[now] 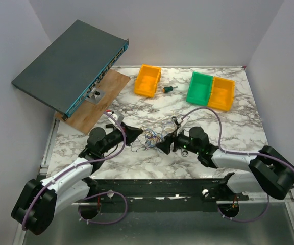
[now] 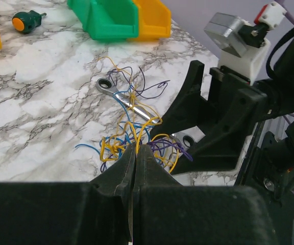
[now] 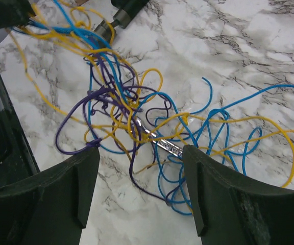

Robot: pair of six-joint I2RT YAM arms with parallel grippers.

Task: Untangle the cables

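The cables [image 1: 149, 138] are a small tangle of thin blue, yellow and purple wires on the marble table between the two arms. My left gripper [image 1: 139, 133] is at the tangle's left side. In the left wrist view it [image 2: 138, 148] is shut, with a yellow wire of the cables [image 2: 131, 135] running into the seam between its fingers. My right gripper [image 1: 162, 145] is at the tangle's right side. It [image 3: 141, 150] stands open just over the cables [image 3: 137, 117], nothing pinched between its fingers. A silver wrench [image 3: 160, 140] lies under the wires.
The wrench's ring end [image 2: 106, 84] pokes out of the tangle. At the back stand an orange bin [image 1: 147, 80], a green bin [image 1: 200, 88] and a yellow bin [image 1: 222, 93], with a small green screwdriver [image 1: 169, 89] between. A grey network switch [image 1: 70, 65] leans over a wooden board [image 1: 93, 102] at back left.
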